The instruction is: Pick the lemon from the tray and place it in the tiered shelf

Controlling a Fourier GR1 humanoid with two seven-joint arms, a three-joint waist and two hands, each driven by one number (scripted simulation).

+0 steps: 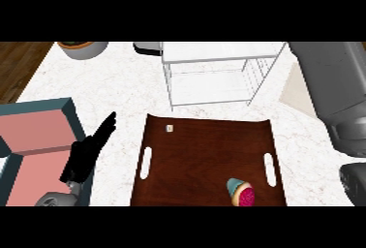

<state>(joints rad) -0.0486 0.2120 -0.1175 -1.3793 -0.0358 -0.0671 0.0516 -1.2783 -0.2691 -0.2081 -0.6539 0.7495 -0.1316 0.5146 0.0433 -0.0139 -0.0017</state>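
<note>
1. Left hand (87, 154): fingers straight and pressed together, pointing up-right, holding nothing, on the counter just left of the tray (207, 155).
2. No plain lemon shows. A small pale object (169, 128) by the tray's far-left corner may be it; its long axis is too small to read.
3. It lies right of the fingertips, and the left hand is nearer.
4. Right hand (354, 181): at the right edge, state unreadable.
5. Tiered shelf (214, 72): beyond the tray.
</note>
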